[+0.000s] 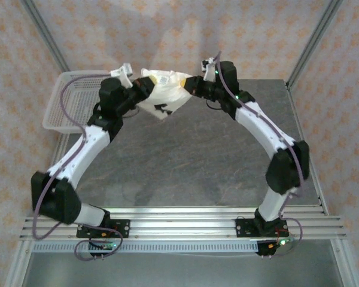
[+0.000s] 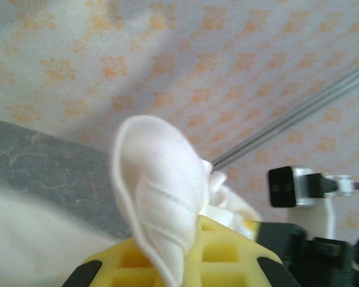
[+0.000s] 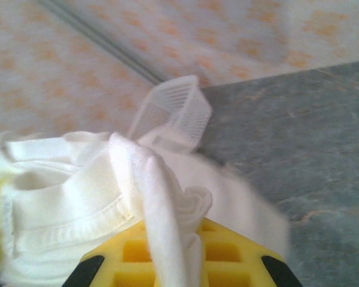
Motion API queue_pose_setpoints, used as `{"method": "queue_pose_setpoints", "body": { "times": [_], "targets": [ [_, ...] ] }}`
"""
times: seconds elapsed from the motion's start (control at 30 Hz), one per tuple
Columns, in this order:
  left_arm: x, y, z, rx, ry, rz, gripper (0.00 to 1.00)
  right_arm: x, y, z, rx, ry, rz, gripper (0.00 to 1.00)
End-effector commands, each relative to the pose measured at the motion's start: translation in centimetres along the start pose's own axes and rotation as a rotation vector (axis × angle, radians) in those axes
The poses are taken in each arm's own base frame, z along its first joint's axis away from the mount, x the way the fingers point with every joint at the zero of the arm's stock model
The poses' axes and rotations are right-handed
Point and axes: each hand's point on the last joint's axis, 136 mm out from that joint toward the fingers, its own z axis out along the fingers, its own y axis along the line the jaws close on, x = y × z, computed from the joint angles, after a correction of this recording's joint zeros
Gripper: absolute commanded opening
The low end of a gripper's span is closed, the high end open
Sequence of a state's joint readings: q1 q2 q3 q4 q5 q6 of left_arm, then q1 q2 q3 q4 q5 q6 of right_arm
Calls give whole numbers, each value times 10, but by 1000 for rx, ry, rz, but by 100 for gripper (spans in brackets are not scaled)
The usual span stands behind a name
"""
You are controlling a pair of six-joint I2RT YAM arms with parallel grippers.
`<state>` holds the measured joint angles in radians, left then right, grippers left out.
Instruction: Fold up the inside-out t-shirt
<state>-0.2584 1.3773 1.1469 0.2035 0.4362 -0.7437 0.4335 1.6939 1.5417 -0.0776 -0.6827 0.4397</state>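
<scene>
The inside-out t-shirt (image 1: 163, 92) hangs bunched in the air at the back of the table, held between both arms. My left gripper (image 1: 145, 85) is shut on its left part, and a rounded fold of the t-shirt (image 2: 158, 197) is squeezed between the yellow pads (image 2: 227, 254). My right gripper (image 1: 191, 84) is shut on the right part. Here a twisted ridge of the t-shirt (image 3: 161, 203) with a stitched hem stands out of the yellow fingers (image 3: 233, 254). Most of the shirt's body droops below the two grips.
A white mesh basket (image 1: 69, 101) stands at the table's back left, also seen as the basket (image 3: 170, 110) behind the cloth. The grey tabletop (image 1: 185, 161) spreads in front of the arms. Metal frame posts (image 1: 314, 42) rise at the back corners.
</scene>
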Motion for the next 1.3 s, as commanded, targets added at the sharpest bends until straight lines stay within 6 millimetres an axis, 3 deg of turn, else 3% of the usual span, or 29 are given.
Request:
{"method": "queue_pose_setpoints", "body": {
  "times": [0.0, 0.1, 0.2, 0.27, 0.33, 0.5, 0.67, 0.83, 0.97, 1.13, 1.27],
  "targets": [
    [85, 94, -11, -245, 142, 4, 0, 62, -40, 11, 25, 80, 26, 0],
    [133, 131, -36, -313, 199, -45, 0, 117, -56, 11, 17, 161, 82, 0],
    [163, 151, -55, -363, 258, -59, 0, 170, -70, 12, 36, 254, 136, 0],
    [173, 157, -65, -392, 288, -47, 0, 193, -78, 7, 69, 283, 160, 0],
    [179, 160, -74, -404, 302, -39, 0, 203, -80, 1, 83, 271, 181, 0],
    [170, 161, -84, -434, 258, -5, 0, 196, -88, -12, 167, 209, 202, 0],
    [140, 191, -87, -618, 106, 49, 0, 177, -87, 14, 174, 200, 233, 0],
    [139, 210, -50, -648, 124, 99, 0, 175, -119, 45, 259, 193, 265, 0],
    [151, 225, -17, -621, 199, 109, 0, 183, -149, 52, 333, 207, 268, 0],
    [151, 228, 1, -583, 190, 125, 1, 197, -179, 53, 389, 257, 269, 0],
    [152, 241, 11, -614, 196, 117, 5, 209, -193, 63, 406, 292, 280, 7]
  ]
}}
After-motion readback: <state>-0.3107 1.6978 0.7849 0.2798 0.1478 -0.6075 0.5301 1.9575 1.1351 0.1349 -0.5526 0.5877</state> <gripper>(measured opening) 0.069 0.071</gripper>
